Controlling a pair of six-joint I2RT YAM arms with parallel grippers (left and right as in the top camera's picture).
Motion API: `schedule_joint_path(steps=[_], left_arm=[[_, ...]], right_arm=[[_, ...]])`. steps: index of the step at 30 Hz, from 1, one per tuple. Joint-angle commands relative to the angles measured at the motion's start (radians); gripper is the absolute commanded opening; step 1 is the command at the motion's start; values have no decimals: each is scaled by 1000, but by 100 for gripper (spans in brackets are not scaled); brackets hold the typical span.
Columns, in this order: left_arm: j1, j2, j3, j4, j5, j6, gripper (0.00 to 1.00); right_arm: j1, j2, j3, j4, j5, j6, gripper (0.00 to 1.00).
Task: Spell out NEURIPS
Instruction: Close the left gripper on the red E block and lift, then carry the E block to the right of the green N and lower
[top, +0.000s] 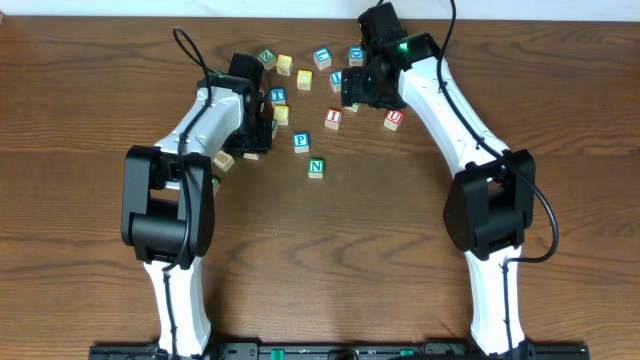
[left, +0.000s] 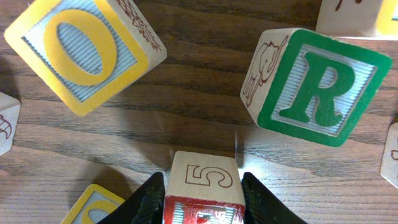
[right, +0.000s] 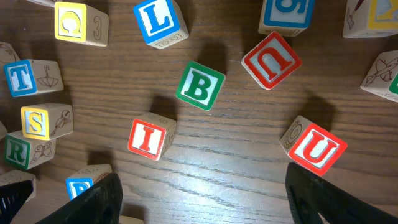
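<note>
While left pincer (left: 203, 180) clasps red-faced cube (left: 205, 190) marked 5, right pincer (right: 202, 186) gapes open

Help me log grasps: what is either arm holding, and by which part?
The left jaws grip a red-lettered cube marked 5, by its two opposite side faces. The right jaws stand open, holding nothing.

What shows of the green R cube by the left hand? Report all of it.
The green R cube looks like pale wood. Its top face has a green border and a raised green R on a ribbed panel; one side carries an outlined elephant. It sits flat on the table, turned askew, apart from the cube marked 5 between the left hand's fingers.
</note>
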Motion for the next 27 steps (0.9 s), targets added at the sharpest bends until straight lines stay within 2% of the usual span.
schedule_joint_path(steps=[1,5,17,22,27], left_arm=[[1,12,-4,-3,-2,10,38],[0,-14,-2,-11,-2,8,33],[-15,-190,-2,-13,2,-104,31],[-84,-248,-2,-1,3,-153,31],[-201,-236,-2,14,2,-206,31]], right_arm=[[-6,0,13,3,18,-13,79],[-27,-3,26,6,18,-17,79],[-175,-109,109,-113,11,-48,79],[-242,-151,109,-158,11,-48,80],[-286,-154,109,-208,11,-50,81]])
